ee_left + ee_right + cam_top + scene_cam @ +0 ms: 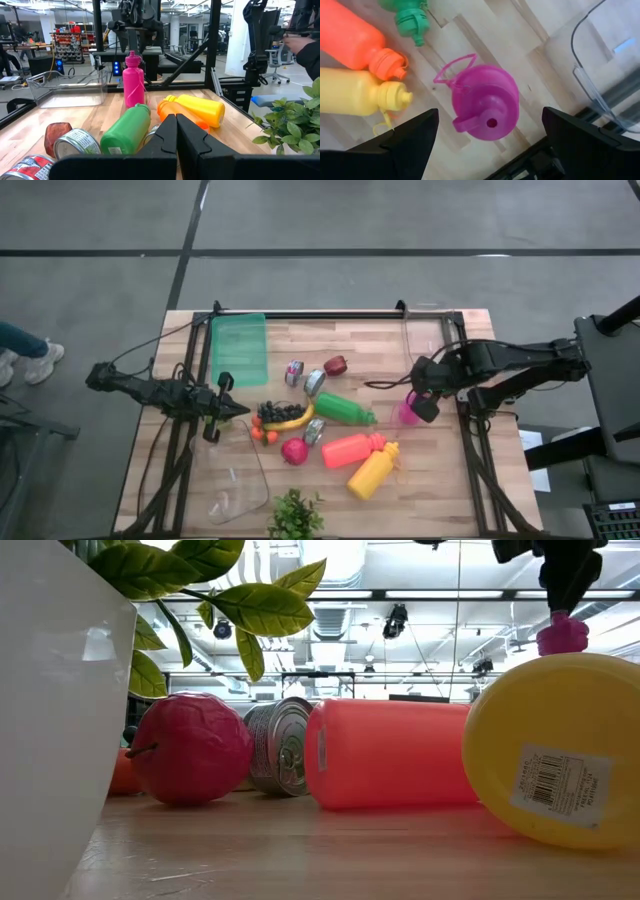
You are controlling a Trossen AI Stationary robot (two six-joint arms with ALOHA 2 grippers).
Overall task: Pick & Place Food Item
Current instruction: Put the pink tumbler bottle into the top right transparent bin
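Observation:
Food items lie mid-table: a banana [290,422] with dark grapes [278,411], small orange fruits [262,434], a red pomegranate [294,450] and a dark red apple [335,365]. Cans [314,382] lie among them. A magenta bottle [485,102] stands upright on the table at the right. My right gripper [490,142] hangs open above it, pointing down, one finger on either side of the cap and clear of it. At the table's left, my left gripper [176,120] is shut and level, holding nothing and pointing toward the food.
Green [345,410], red-orange [352,448] and yellow [373,472] bottles lie on their sides near the food. A green bin [238,348] sits far left, a clear bin [428,340] far right and another clear bin [235,480] near left. A potted plant [295,515] stands at the near edge.

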